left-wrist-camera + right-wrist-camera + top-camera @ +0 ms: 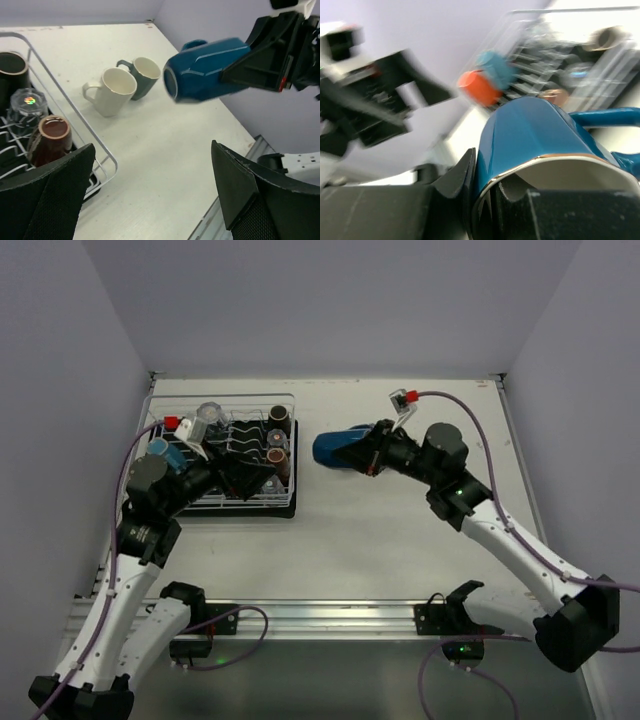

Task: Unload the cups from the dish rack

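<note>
My right gripper (pixel 372 452) pinches the dark blue mug (pixel 335 448) at its rim and holds it sideways in the air, near the dish rack (pixel 288 410). My left gripper (pixel 152 147) has its jaws spread wide, holding nothing, by the rack's edge. A cream mug (pixel 114 90) and a grey mug (pixel 142 75) stand on the table (pixel 150 170).
</note>
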Robot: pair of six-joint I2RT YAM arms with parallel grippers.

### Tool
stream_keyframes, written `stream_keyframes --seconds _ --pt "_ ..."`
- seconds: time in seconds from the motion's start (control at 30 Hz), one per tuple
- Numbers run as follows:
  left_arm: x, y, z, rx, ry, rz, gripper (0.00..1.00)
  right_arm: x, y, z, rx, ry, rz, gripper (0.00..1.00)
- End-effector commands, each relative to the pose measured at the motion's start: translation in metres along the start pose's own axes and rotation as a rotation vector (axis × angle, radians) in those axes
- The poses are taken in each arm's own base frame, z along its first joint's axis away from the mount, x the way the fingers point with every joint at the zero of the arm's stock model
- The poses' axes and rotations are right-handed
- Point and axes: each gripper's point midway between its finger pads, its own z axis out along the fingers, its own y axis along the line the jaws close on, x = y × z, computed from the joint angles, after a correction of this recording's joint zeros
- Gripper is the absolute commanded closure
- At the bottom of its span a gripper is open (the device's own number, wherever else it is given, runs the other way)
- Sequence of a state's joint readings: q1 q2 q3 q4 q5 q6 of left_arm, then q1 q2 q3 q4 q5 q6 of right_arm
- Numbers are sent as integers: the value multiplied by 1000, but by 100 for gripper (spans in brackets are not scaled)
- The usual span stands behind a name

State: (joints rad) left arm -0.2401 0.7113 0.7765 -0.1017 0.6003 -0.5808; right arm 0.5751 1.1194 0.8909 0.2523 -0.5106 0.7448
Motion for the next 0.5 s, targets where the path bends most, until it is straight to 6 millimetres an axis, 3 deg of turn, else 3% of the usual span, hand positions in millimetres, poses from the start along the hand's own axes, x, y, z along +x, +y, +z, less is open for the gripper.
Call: stream_keyframes --seconds 0.0,0.03,0.07,0.2,0.3,0.33,0.4,0.47 --pt "-5 11 -19 -124 27 184 0 -43 -55 -48 405 -26 -152 100" --pt "-6 19 -24 -175 21 203 0 -60 -60 -57 471 -51 -166 100" --pt "-4 24 -26 -197 22 218 0 -76 -88 -75 621 -88 -195 100" --pt "7 42 -33 -272 23 241 0 -105 -146 -122 996 -84 -224 100" --pt "16 51 -40 -306 -2 244 0 -135 -175 -140 1137 -100 -226 100" --pt "21 54 -40 -318 0 243 0 -133 -193 -139 1169 -66 -208 100" --pt "39 65 -39 -338 26 239 0 -141 -210 -147 1210 -59 -196 100" --pt "48 70 -38 -357 39 235 0 -134 -237 -146 1237 2 -171 100"
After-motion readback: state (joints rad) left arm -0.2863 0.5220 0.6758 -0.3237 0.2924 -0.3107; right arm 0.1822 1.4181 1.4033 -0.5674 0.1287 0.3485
